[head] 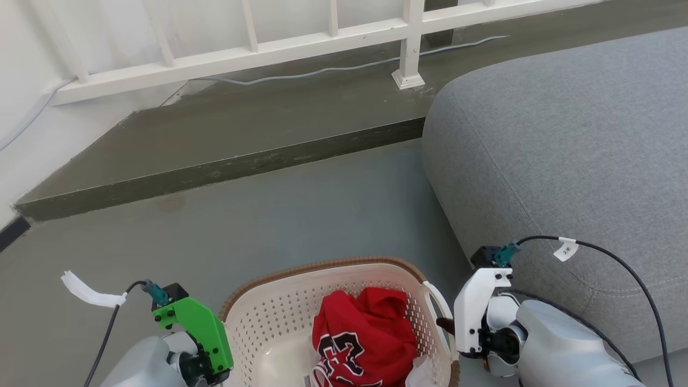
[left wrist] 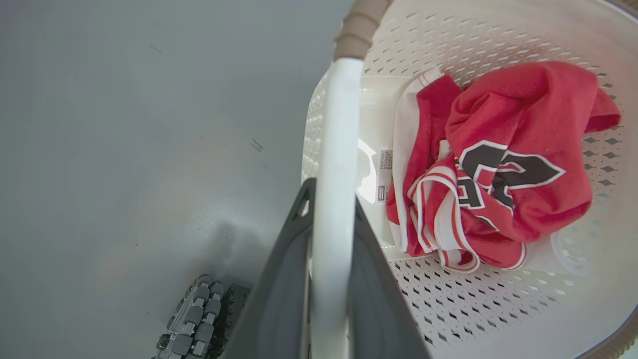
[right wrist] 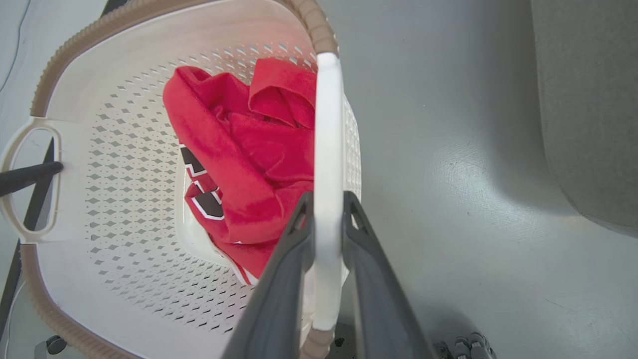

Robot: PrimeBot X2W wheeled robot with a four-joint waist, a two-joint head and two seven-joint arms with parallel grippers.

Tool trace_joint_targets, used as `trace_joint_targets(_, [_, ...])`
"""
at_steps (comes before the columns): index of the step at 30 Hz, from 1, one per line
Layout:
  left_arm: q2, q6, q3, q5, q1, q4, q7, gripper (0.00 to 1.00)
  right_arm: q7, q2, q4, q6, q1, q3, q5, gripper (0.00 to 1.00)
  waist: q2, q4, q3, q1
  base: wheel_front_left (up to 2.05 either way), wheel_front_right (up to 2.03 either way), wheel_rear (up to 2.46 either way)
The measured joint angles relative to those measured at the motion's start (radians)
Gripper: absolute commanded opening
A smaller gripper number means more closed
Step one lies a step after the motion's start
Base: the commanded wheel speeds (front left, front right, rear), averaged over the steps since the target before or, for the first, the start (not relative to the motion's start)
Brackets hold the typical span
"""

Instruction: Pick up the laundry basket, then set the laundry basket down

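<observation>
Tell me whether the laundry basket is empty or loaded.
Loaded, but not full: one crumpled red jersey lies bunched on the floor of the laundry basket, with the perforated walls bare above it.

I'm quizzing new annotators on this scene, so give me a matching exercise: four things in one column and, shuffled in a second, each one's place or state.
1. crumpled red jersey
2. grey fabric sofa
3. left gripper
4. white barred railing

A. on the raised dark step
B. shut on a white side handle of the cream-white perforated plastic laundry basket
C. lying inside the basket
D. on the robot's right of the basket

Pairs: 1-C, 2-D, 3-B, 4-A
</observation>
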Motion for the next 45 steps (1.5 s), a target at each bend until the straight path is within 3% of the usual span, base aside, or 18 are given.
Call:
trace_joint_targets(22, [0.002, 0.000, -0.012, -0.007, -0.001, -0.013, -0.022, 0.00, -0.012, -0.012, -0.012, 0.000, -0.004, 0.020, 0.017, 0.00, 0.0000, 0.004, 0.064, 0.0000, 0.00, 0.00, 0.00])
trace_joint_targets(45, [-0.005, 0.047, -0.038, 0.038, -0.111, -0.071, -0.174, 0.00, -0.176, -0.049, -0.035, 0.000, -0.141, 0.042, -0.031, 0.00, 0.0000, 0.024, 0.329, 0.0000, 0.00, 0.00, 0.00])
